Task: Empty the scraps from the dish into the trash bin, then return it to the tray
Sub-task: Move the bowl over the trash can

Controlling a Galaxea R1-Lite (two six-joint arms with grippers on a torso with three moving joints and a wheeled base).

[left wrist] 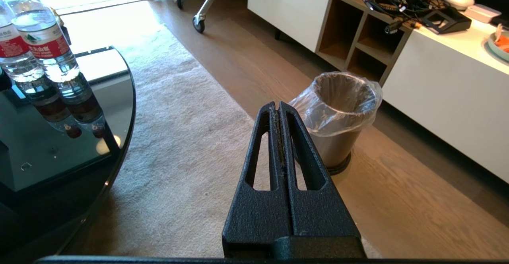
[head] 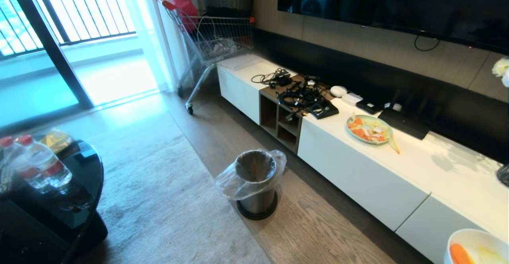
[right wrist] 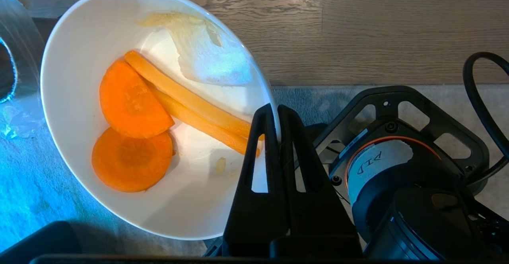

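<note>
Glossy white round bowl [right wrist: 119, 109] sits at 5 o'clock in the head view, well apart from the bin. Right gripper [right wrist: 277, 113] is clamped on the bowl's rim. Inside: orange carrot slices and sticks [right wrist: 135, 125] with pale pieces. Brushed-metal cylindrical bin with clear liner [head: 255, 182] stands open-mouthed on the wood floor at 6 o'clock. Pale-green plate [head: 369, 129] rests on the white cabinet at 3 o'clock. Left gripper [left wrist: 279, 109] is closed, empty.

The trash bin [head: 255, 184] stands on the wooden floor [head: 318, 224], just beside the rug's [head: 159, 200] edge. The white cabinet [head: 377, 164] carries a green plate [head: 370, 129] and cables [head: 300, 95].
</note>
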